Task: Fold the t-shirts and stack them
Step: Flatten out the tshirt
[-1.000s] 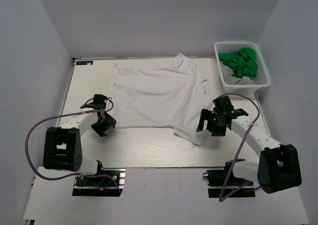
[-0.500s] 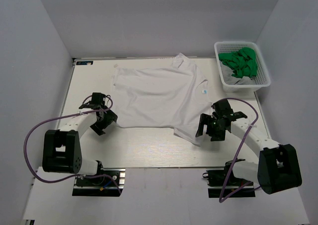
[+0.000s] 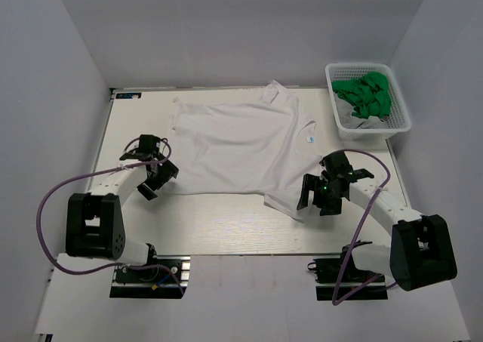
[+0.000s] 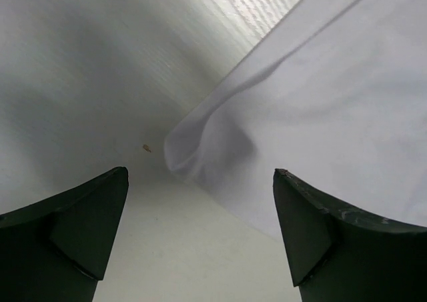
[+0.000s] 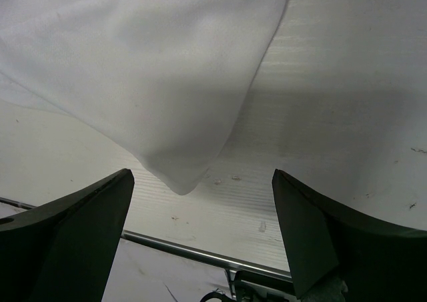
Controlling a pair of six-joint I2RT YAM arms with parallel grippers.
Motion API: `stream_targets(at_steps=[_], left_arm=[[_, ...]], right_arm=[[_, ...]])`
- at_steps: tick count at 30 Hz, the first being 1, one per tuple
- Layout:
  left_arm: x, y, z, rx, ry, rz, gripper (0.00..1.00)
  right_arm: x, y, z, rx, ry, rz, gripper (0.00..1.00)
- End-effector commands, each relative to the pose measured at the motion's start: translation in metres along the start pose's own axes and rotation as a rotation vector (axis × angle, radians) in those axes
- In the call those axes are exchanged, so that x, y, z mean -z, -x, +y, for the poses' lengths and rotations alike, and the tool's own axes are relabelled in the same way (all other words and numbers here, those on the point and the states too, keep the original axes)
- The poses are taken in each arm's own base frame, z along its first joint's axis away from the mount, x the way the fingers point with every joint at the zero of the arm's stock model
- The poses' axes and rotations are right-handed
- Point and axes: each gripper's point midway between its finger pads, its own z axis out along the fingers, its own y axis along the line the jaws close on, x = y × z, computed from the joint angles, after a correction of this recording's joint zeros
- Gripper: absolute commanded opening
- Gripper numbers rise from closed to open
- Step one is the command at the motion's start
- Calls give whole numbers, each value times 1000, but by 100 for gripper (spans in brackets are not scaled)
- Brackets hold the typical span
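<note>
White-walled enclosure; pale wood-grain desk (image 3: 226,225). White cotton t-shirt (image 3: 241,149) spread flat at desk centre, collar toward right side. 2 arms low at shirt's near corners. Left pincer (image 3: 160,174) released, jaws wide; near-left corner lies between fingers, apart from both. Right pincer (image 3: 309,195) released, jaws wide; near-right fabric tip between fingers, no contact visible. White plastic lattice basket (image 3: 400,123) at far right, holding crumpled green garments (image 3: 366,93) over white cloth.

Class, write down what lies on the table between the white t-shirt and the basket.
Only a narrow strip of bare table, seen in the top external view; the white t-shirt and basket are apart.
</note>
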Motion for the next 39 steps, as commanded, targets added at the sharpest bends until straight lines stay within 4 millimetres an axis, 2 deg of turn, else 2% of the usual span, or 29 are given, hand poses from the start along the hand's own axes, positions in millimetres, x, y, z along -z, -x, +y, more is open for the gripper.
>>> stream_targets(at_steps=[1,5,6,7,8,9,10,14,17,19,24,27,28,30,33,34,36,37,39], left_arm=[[-13,4,3,4,40,-11,99],[-21,7,-3,29,23,-26,99],[-24,6,-3,42,31,-19,97],[-24,6,-3,42,31,-19,90],[-26,4,-2,40,38,-14,80],[-25,3,0,47,46,-7,67],[-28,1,1,46,54,-1,36],[-33,-7,6,46,87,37,0],[-34,-11,8,43,96,58,0],[-34,-14,6,44,83,75,0],[-31,-14,3,46,70,77,0],[-31,-15,5,45,77,82,0],[-29,-14,4,46,69,76,0],[-27,-11,4,47,68,63,0],[-26,-8,3,47,73,56,0],[-24,-5,0,49,64,48,0],[-22,-3,-2,40,62,47,0],[-20,-1,-3,40,62,47,0],[-14,0,-8,34,40,56,0]], right_arm=[[6,5,7,21,24,-6,90],[5,2,5,15,19,4,90],[5,1,5,19,16,6,90],[5,0,4,17,15,8,90],[6,0,5,13,17,3,90],[6,-1,4,7,14,1,90],[4,-4,2,0,8,4,90],[2,-10,1,-18,12,12,90],[-2,-16,4,-23,39,30,90],[-3,-17,8,-19,66,39,85],[-8,-21,17,-1,108,68,82],[-13,-23,20,-2,118,93,74],[-14,-23,22,1,124,97,68],[-19,-26,20,-3,117,115,66],[-26,-23,16,-2,89,122,56],[-27,-23,16,4,86,127,50],[-25,-21,19,6,99,127,19],[-25,-19,22,12,110,116,0],[-16,-4,30,24,129,71,0]])
